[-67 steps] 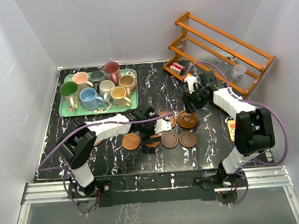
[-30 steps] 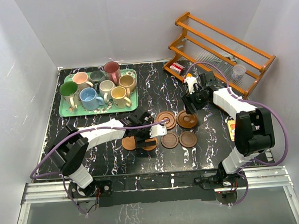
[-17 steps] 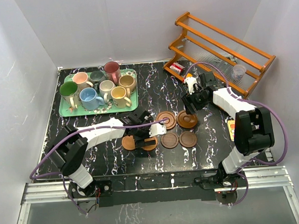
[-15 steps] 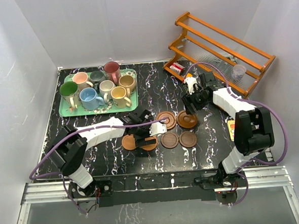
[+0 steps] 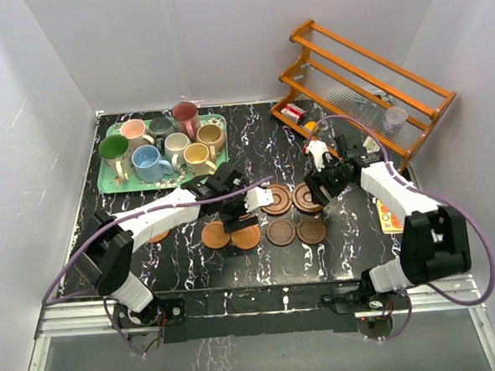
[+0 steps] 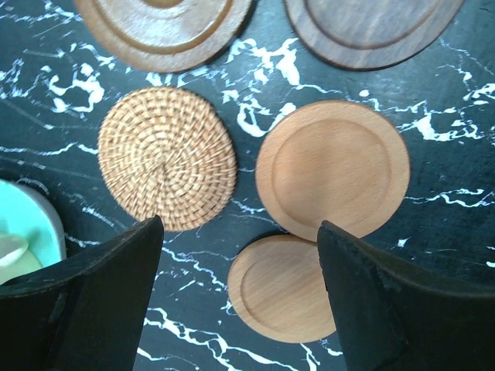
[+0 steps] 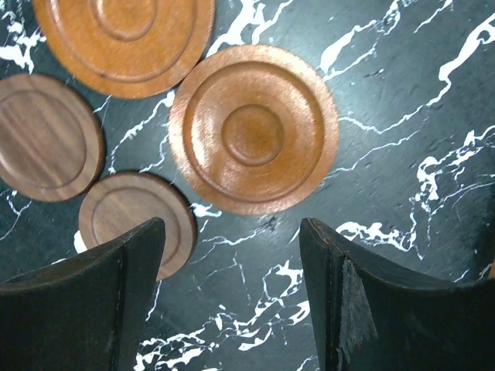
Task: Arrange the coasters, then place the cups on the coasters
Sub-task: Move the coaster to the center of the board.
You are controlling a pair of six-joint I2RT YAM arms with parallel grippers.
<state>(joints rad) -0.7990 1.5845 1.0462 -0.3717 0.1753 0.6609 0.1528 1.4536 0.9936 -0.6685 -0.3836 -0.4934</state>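
Several coasters lie mid-table: two light wooden ones [image 5: 216,234] [image 5: 245,236], two dark ones [image 5: 281,232] [image 5: 311,230], and two ringed brown ones [image 5: 275,199] [image 5: 305,197] behind them. My left gripper [image 5: 242,209] hovers open over them. Its wrist view shows a woven coaster [image 6: 168,157] and light wooden discs [image 6: 332,166] [image 6: 282,287] below the empty left gripper [image 6: 238,232]. My right gripper [image 5: 319,189] is open and empty beside a ringed coaster [image 7: 254,127]; the gap of the right gripper [image 7: 232,224] shows bare table. The cups [image 5: 149,162] stand together on a green tray [image 5: 113,184] at back left.
An orange wooden rack [image 5: 367,86] stands at the back right with a small clear glass cup [image 5: 395,117] on it and a red-white box [image 5: 292,112] at its foot. An orange card [image 5: 390,215] lies under the right arm. White walls close in three sides.
My left gripper has drawn back from the front row, uncovering a light wooden coaster. The right gripper has come nearer to the ringed coasters.
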